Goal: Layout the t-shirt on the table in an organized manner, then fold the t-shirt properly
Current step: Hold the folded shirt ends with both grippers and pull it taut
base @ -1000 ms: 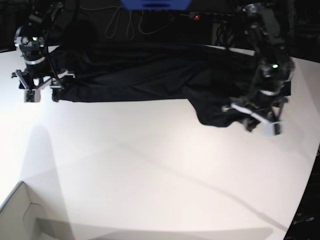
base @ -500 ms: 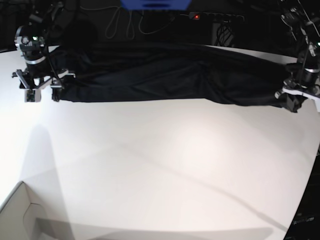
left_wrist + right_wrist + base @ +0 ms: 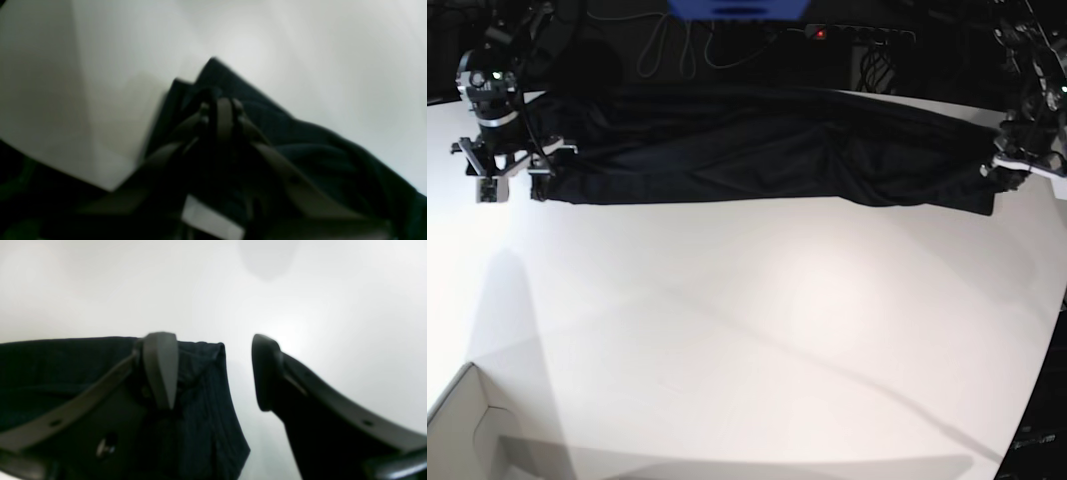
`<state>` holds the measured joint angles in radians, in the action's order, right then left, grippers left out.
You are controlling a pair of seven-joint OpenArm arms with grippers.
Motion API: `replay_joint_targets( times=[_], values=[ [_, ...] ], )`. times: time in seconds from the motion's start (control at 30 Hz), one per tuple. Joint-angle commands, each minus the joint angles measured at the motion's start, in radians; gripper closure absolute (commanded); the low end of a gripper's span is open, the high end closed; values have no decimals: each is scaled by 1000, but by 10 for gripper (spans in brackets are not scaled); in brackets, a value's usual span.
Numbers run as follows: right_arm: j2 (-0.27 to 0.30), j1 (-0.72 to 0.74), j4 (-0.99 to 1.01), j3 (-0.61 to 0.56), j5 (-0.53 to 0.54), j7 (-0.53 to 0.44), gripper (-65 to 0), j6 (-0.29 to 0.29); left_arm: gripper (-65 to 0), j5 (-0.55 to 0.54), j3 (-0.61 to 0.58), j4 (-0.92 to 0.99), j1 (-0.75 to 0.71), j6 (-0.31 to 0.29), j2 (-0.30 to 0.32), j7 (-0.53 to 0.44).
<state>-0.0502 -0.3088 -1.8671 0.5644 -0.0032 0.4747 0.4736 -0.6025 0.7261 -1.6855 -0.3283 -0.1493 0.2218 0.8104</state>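
The black t-shirt (image 3: 757, 155) lies stretched in a long band across the far side of the white table (image 3: 747, 330). My left gripper (image 3: 1015, 176), at the base view's right, is shut on the shirt's right end. In the left wrist view it (image 3: 220, 110) pinches the dark fabric (image 3: 300, 143) well above the tabletop. My right gripper (image 3: 515, 186), at the base view's left, is open at the shirt's left end. In the right wrist view it (image 3: 213, 370) is spread wide; one finger (image 3: 160, 366) is over the shirt's corner (image 3: 206, 390), the other over bare table.
A pale cardboard box corner (image 3: 472, 430) sits at the near left. The table's curved edge (image 3: 1049, 380) runs down the right side, close to my left gripper. Cables and a blue object (image 3: 737, 8) lie behind the far edge.
My left gripper has carried the shirt's bunched right end far to the right, stretching it out, then drawn it slightly back. The right arm has not moved.
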Motion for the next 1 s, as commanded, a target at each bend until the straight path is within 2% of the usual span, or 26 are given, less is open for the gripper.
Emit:
replay_joint_targets(
  times=[0.0, 0.13, 0.47, 0.53, 0.57, 0.63, 0.73, 0.8, 0.97],
  values=[
    [6, 3, -16, 4, 9, -24, -352, 0, -3, -7, 7, -6, 7, 0, 18, -26],
    [6, 3, -16, 4, 9, -24, -352, 0, -7, -7, 7, 22, 2, 0, 28, -72],
    [5, 4, -16, 4, 9, -24, -352, 0, -20, -7, 7, 38, -21, 0, 28, -70],
    [5, 3, -16, 4, 9, -24, -352, 0, -73, -7, 5, 29, -38, -13, 28, -75],
    [3, 3, -18, 4, 9, -24, -352, 0, -121, -7, 5, 28, -41, -42, 28, -78],
    [3, 3, -18, 4, 9, -24, -352, 0, -236, -7, 13, 28, -44, -111, 28, -81],
    [3, 1, -19, 4, 9, -24, -352, 0, -404, -7, 88, 28, -45, -181, 15, -73],
    [3, 1, -19, 4, 9, -24, -352, 0, -436, -7, 137, 28, -42, -220, -2, -72],
    [2, 1, -22, 4, 9, -24, -352, 0, -435, -6, 211, 41, -38, -301, 3, -72]
  ],
)
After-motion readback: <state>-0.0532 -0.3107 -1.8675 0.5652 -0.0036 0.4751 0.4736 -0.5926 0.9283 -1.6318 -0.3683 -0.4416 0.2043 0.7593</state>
